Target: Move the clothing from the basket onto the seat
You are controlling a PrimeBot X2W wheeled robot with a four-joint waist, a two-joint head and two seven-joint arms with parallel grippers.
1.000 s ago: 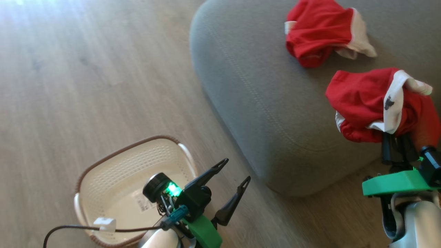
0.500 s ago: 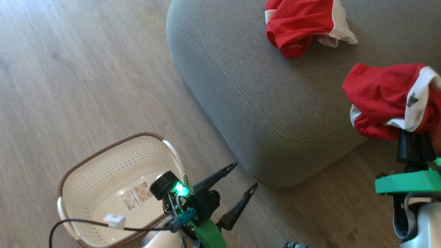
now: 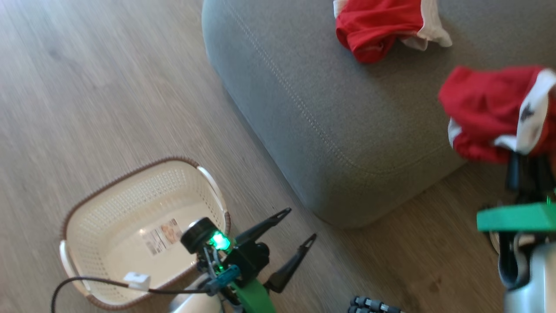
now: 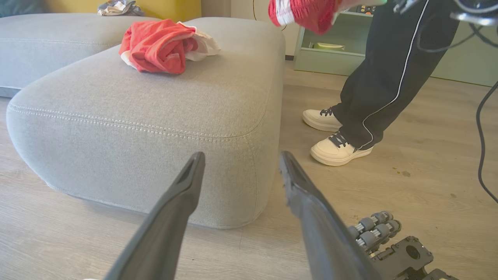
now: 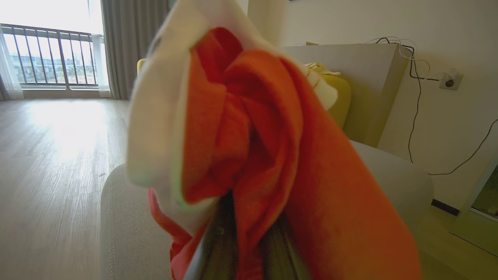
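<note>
Red fabric garment with white trim (image 3: 486, 108) hangs bunched up, pinched tight in the right gripper (image 3: 526, 163), over the near edge of the big grey upholstered seat (image 3: 321, 113). Second red garment (image 3: 382, 26) lies on that cushion. Left gripper (image 3: 301, 224) gapes wide, holding nothing, just beside the cream perforated plastic basket (image 3: 130, 182) on the floor.

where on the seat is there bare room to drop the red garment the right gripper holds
The seat is bare from its stitched rounded corner up to the lying garment, and between that and the held garment in the right gripper. Crowded just around the lying garment.
</note>
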